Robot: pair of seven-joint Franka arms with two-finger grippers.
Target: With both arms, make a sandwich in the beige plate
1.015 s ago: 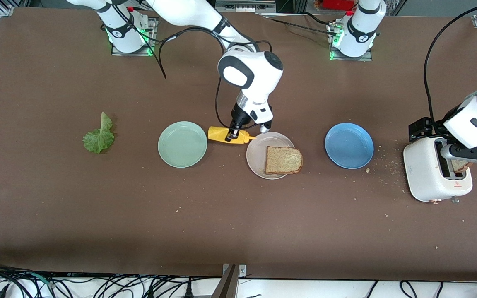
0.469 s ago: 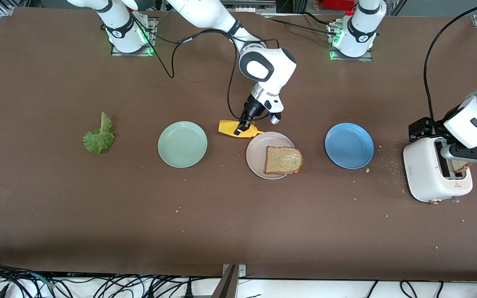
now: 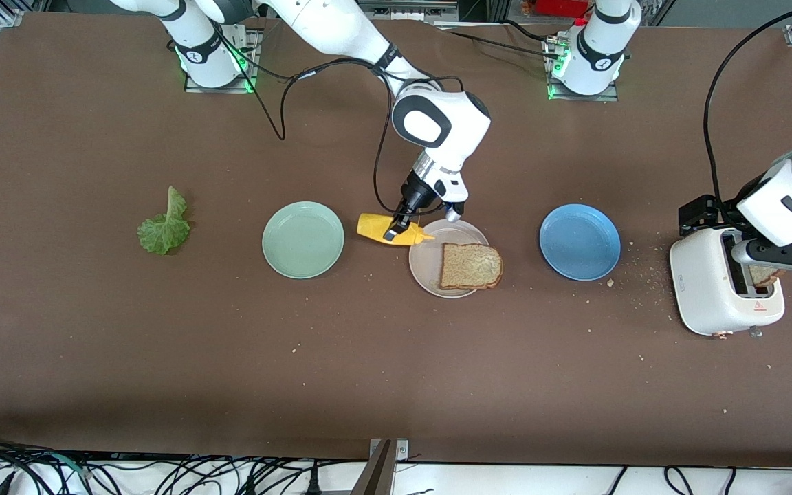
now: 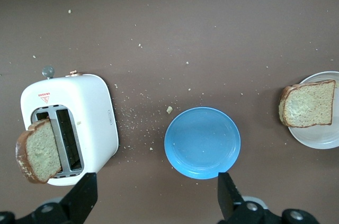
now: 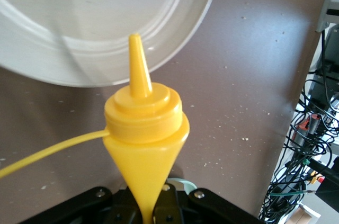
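Risk: the yellow plastic squeeze bottle (image 3: 394,229), pinched by the right hand (image 3: 394,229) just beside the round beige plate (image 3: 425,265), is likely slipping or squirting past the brown bread slice (image 3: 471,265) lying on it.

Pose: right arm is reaching down, tilted. Left hand (image 4: 153,203), spread wide, is hovering above the white toaster (image 3: 720,289) holding the second slice (image 4: 38,150).

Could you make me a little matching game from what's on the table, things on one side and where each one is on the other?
Things:
1. lettuce leaf
2. yellow sauce bottle
3. bread slice
4. second bread slice

Places:
A. sticking out of the white toaster
B. on the beige plate
C. on the bare table, beside the mint-green plate
D. in the right gripper

Pairs: 1-C, 2-D, 3-B, 4-A
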